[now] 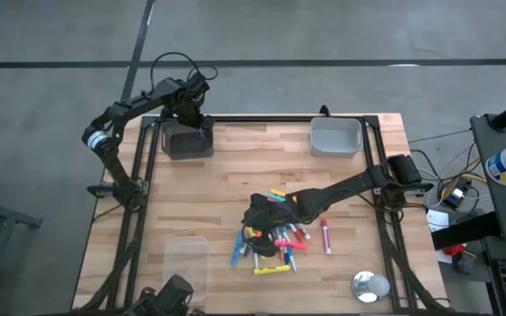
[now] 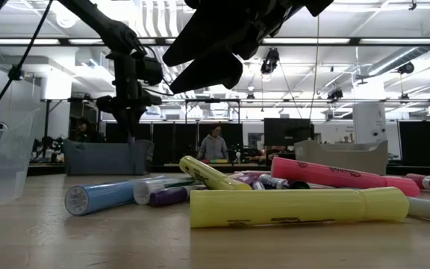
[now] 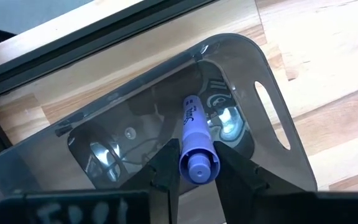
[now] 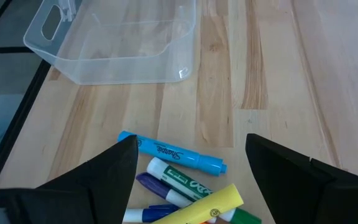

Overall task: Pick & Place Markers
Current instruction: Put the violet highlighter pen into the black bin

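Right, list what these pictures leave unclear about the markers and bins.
- Marker pile: high view, right gripper covers part; count unclear.
- Dark bin: low view, wall hides contents.
- Held purple marker: left wrist view, label too blurred.
- Clear bin: right wrist view, cut off by edge.

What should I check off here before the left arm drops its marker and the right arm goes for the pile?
1. Left end effector closed on the purple marker: ok.
2. Marker over the dark bin, inside its walls: ok, the left wrist view looks past it onto the bin floor.
3. Dark bin's contents: cannot tell, only reflections show.
4. Right end effector open: ok, fingers wide apart.
5. Right end effector above the marker pile: ok, with the blue marker and others below it.
6. Single marker lined up between its fingers: not ok, several lie there close together.
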Controlling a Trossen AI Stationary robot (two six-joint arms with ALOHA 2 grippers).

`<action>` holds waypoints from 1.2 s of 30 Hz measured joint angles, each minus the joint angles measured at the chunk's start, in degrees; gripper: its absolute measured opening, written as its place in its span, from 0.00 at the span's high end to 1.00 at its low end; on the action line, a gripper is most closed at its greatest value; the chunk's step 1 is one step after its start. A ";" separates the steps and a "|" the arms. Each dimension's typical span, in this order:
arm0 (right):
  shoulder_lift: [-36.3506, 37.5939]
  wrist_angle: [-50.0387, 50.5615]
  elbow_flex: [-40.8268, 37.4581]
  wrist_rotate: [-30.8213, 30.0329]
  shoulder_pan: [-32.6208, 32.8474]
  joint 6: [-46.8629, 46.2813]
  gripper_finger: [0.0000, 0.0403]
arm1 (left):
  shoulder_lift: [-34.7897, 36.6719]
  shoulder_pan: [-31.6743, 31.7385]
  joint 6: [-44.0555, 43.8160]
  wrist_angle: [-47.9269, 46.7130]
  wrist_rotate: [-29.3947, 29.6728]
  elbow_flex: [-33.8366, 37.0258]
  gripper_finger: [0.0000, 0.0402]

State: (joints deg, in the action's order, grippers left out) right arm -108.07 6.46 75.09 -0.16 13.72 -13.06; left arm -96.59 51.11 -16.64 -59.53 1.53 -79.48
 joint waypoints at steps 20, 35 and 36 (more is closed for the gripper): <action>0.00 0.02 -0.09 -0.01 0.00 -0.01 0.27 | 0.06 -0.24 0.71 -0.07 -0.01 0.00 0.79; 0.00 0.02 -0.09 -0.02 -0.01 -0.01 0.27 | 0.08 -0.70 2.20 -0.48 -0.53 0.00 0.70; 0.00 0.02 -0.09 -0.01 -0.01 -0.02 0.27 | 0.08 -0.70 2.19 -0.50 -0.54 0.00 0.68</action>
State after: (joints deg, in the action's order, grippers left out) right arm -108.07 6.48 75.00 -0.17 13.70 -13.08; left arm -96.51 50.41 -14.45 -60.03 0.98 -79.48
